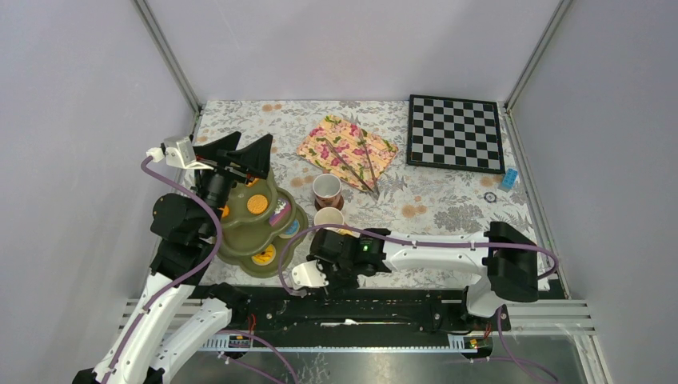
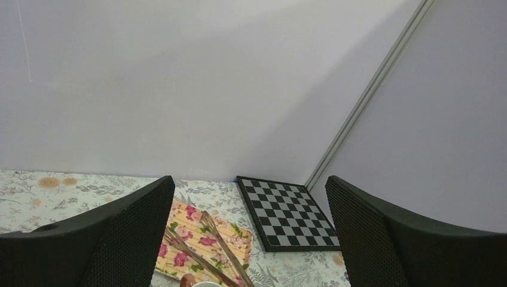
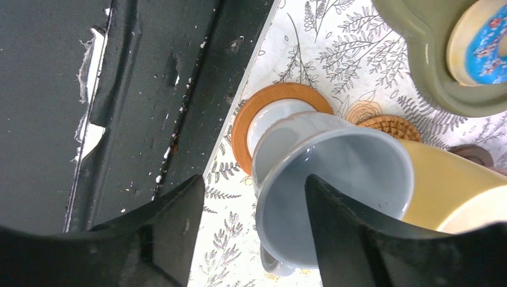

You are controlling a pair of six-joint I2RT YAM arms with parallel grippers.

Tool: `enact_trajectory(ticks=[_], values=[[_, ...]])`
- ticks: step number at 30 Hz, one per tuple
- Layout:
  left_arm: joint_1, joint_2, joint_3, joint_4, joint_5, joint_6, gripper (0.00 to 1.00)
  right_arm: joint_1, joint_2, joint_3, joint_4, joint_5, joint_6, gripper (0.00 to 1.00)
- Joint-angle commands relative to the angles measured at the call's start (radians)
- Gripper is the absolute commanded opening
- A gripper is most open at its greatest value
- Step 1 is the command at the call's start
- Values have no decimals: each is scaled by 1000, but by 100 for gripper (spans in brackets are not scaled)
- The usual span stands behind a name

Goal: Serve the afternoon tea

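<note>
Right end effector (image 3: 254, 182), jaws parted, pale blue mug (image 3: 353, 164) upright on coaster (image 3: 242, 125), mouth up

Olive-green three-tier scalloped stand (image 1: 240, 236) upright near table's left edge; small round toy biscuits (image 1: 256, 205), orange, yellow and blue-iced, on its tiers. Brownish-pink mug (image 1: 326, 190) and yellow mug (image 1: 329, 218) upright just right of stand. Pale blue mug (image 3: 323, 179) upright on round wooden coaster (image 3: 281, 92) at table's near edge, close beside yellow mug.
</note>
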Motion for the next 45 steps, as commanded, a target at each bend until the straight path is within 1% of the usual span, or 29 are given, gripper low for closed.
enact_trajectory(ticks=[1,3,6,7,8,10,13,14,15,17,18,20,21,25,28,29,31,35,38,41,45], values=[[6,7,10,43,15,15,99,-6,-67,50,-32,-21,23,73],[6,8,11,42,17,15,99,-10,-90,53,-31,-27,32,78],[6,14,14,41,23,15,99,-15,-129,62,-31,-30,52,81],[6,18,15,40,24,15,99,-16,-146,68,-30,-30,61,92],[6,22,16,39,26,15,99,-19,-165,72,-30,-28,73,99],[6,31,23,36,32,15,99,-26,-214,76,-21,-13,102,100],[-1,51,46,19,39,15,99,-56,-308,59,26,83,211,99],[-5,61,61,7,40,15,99,-65,-349,40,54,166,261,100],[-8,75,80,-9,40,15,99,-69,-391,12,108,302,345,100],[-9,111,143,-60,50,15,99,-76,-473,-36,232,710,500,100],[-10,130,180,-87,56,15,99,-91,-498,-35,251,862,540,100],[-10,169,262,-165,65,15,99,-119,-558,-28,263,1027,553,100],[-10,182,296,-190,64,15,99,-124,-598,-37,310,1080,528,99],[-10,199,398,-231,35,15,99,-123,-758,-109,667,1246,326,100],[-10,202,464,-272,-3,15,99,-123,-779,-111,959,1369,114,100],[-10,204,485,-286,-16,15,99,-123,-782,-109,1034,1383,50,100],[-10,203,519,-309,-50,15,99,-123,-797,-92,1059,1374,8,100],[-10,191,559,-337,-116,15,99,-124,-846,-90,1063,1314,12,100],[-10,182,577,-349,-159,15,99,-123,-862,-89,1100,1301,-17,100],[-10,176,593,-355,-183,15,99,-123,-868,-88,1157,1282,-63,99],[-10,171,605,-361,-206,15,99,-123,-882,-76,1169,1244,-73,99]])
